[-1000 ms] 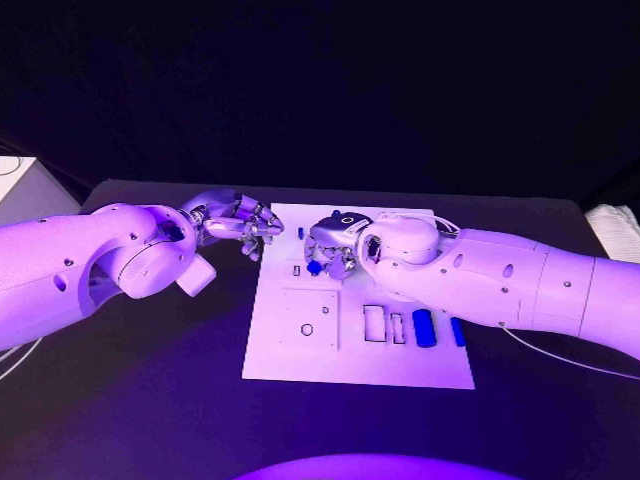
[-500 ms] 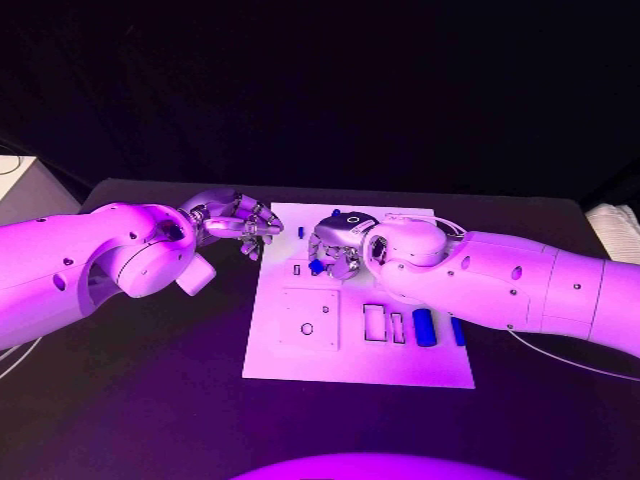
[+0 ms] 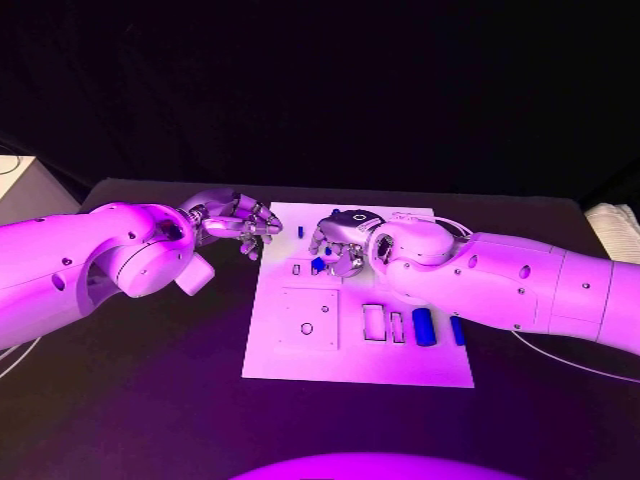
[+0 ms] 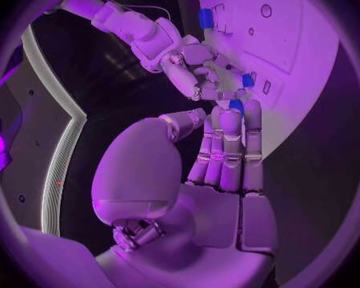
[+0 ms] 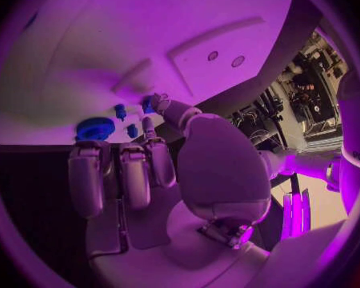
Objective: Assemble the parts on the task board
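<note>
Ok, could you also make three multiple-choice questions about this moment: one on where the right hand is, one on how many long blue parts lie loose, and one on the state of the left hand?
1. Where is the right hand?
A. Over the far part of the task board
B. Beyond the table's right edge
C. On the board's near left corner

2. How many long blue parts lie at the board's near right?
A. None
B. Two
C. Five

3. What is the left hand doing?
A. Holding a long blue part
B. Holding nothing
C. Lifting the board off the table

Answers:
1. A: the head view shows the right hand above the far part of the task board.
2. B: two long blue parts lie side by side there, one partly under the right arm.
3. B: the left hand is at the board's far left corner and nothing is in its fingers.
</note>
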You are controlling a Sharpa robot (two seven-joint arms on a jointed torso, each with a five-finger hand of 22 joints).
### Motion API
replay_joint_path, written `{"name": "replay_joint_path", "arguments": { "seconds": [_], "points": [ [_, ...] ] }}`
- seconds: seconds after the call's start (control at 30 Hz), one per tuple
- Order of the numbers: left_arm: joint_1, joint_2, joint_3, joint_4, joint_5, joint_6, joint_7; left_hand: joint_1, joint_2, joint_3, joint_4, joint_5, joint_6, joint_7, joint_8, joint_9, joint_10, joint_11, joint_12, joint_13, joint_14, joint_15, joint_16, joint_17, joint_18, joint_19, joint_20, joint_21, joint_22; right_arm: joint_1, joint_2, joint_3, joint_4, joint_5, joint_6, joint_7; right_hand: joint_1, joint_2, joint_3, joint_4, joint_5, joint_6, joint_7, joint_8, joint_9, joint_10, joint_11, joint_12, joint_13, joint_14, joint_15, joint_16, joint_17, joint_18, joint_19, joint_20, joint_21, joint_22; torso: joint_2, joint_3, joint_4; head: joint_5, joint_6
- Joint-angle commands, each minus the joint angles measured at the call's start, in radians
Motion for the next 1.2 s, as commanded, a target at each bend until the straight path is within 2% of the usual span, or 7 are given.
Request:
{"name": "replay_joint_path", "arguments": {
  "seconds": [0.03,0.27,0.33,0.47,0.57,0.93,1.2],
  "points": [
    [0.001,0.000,0.001,0.002,0.003,0.013,0.003,0.002,0.000,-0.007,0.000,-0.002,0.002,0.006,-0.003,-0.001,0.000,0.001,-0.003,-0.001,-0.001,-0.001,-0.007,-0.001,0.015,0.000,0.003,-0.004,-0.001,-0.001,-0.001,0.000,0.002,0.049,-0.004,-0.003,-0.012,-0.005,-0.013,0.004,0.001,-0.008,0.001,-0.007,-0.002,0.000,0.007,0.000,0.110,0.104,0.010,0.006,0.263,-0.011,0.072,0.009,0.004,0.225,0.000,-0.0003,0.0011,-0.001,-0.002],
    [0.001,-0.001,0.001,0.002,0.002,0.012,0.000,0.002,0.000,-0.007,0.000,-0.002,0.002,0.006,-0.003,-0.001,0.000,0.001,-0.003,-0.001,-0.001,-0.001,-0.007,-0.001,0.015,0.000,0.003,-0.004,-0.001,-0.001,0.002,0.000,-0.010,0.105,0.009,-0.005,-0.028,0.005,-0.036,0.030,0.003,0.000,0.003,-0.009,-0.003,0.001,0.010,0.002,0.111,0.104,0.013,0.006,0.263,-0.012,0.073,0.014,0.007,0.227,0.000,-0.0006,0.0002,-0.002,-0.002],
    [0.001,-0.001,0.001,0.002,0.001,0.011,-0.001,0.002,0.000,-0.007,0.000,-0.002,0.002,0.006,-0.003,-0.001,0.000,0.001,-0.003,-0.001,-0.001,-0.001,-0.007,-0.001,0.015,0.000,0.003,-0.004,-0.001,-0.001,0.003,0.000,-0.015,0.115,0.003,-0.005,-0.045,0.035,-0.039,0.062,0.006,0.007,0.004,-0.010,-0.004,0.003,0.011,0.004,0.112,0.104,0.014,0.006,0.263,-0.012,0.074,0.016,0.008,0.228,0.000,-0.0007,0.0003,-0.001,-0.002],
    [0.001,-0.001,0.001,0.002,0.000,0.011,-0.003,0.002,0.000,-0.007,0.000,-0.002,0.002,0.006,-0.003,-0.001,0.000,0.001,-0.003,-0.001,-0.001,-0.001,-0.007,-0.001,0.015,0.000,0.003,-0.004,-0.001,-0.001,0.005,0.000,-0.021,0.132,-0.010,-0.002,-0.037,0.081,-0.020,0.086,-0.003,0.028,-0.001,-0.003,-0.003,0.008,0.006,0.010,0.117,0.104,0.011,0.006,0.263,-0.013,0.077,0.015,0.015,0.231,0.000,-0.0006,0.0026,-0.002,-0.003],
    [0.001,-0.002,0.001,0.002,0.000,0.011,-0.004,0.003,0.001,-0.007,0.000,-0.001,0.003,0.006,-0.003,-0.003,0.001,0.001,-0.004,-0.003,-0.001,-0.001,-0.008,-0.003,0.015,0.001,0.003,-0.005,-0.002,-0.001,0.006,0.000,-0.023,0.138,-0.011,0.000,-0.031,0.098,-0.010,0.093,-0.004,0.037,-0.005,0.000,-0.001,0.010,0.003,0.012,0.118,0.104,0.009,0.006,0.263,-0.014,0.078,0.013,0.016,0.232,0.000,-0.0007,0.0025,-0.001,-0.004],
    [0.001,-0.003,0.001,0.003,-0.002,0.011,-0.006,0.003,0.001,-0.007,0.000,-0.001,0.003,0.006,-0.003,-0.003,0.001,0.001,-0.004,-0.003,-0.001,-0.001,-0.008,-0.003,0.015,0.001,0.003,-0.005,-0.002,-0.001,0.012,0.000,-0.029,0.145,0.013,0.001,-0.022,0.101,-0.003,0.090,-0.006,0.039,-0.007,0.001,-0.001,0.009,0.001,0.010,0.117,0.104,0.007,0.006,0.263,-0.014,0.077,0.011,0.015,0.232,0.000,-0.0011,0.0007,0.001,-0.004],
    [0.001,-0.003,0.001,0.004,-0.003,0.009,-0.009,0.003,0.001,-0.007,0.000,-0.001,0.003,0.006,-0.003,-0.003,0.001,0.001,-0.004,-0.003,-0.001,-0.001,-0.008,-0.003,0.015,0.001,0.003,-0.005,-0.002,-0.001,0.015,0.000,-0.033,0.145,0.037,-0.001,-0.016,0.072,-0.012,0.077,-0.006,0.036,-0.007,-0.002,-0.001,0.006,0.000,0.009,0.115,0.104,0.005,0.006,0.263,-0.013,0.077,0.008,0.014,0.231,0.000,-0.0010,0.0014,0.001,-0.007]
  ]
}}
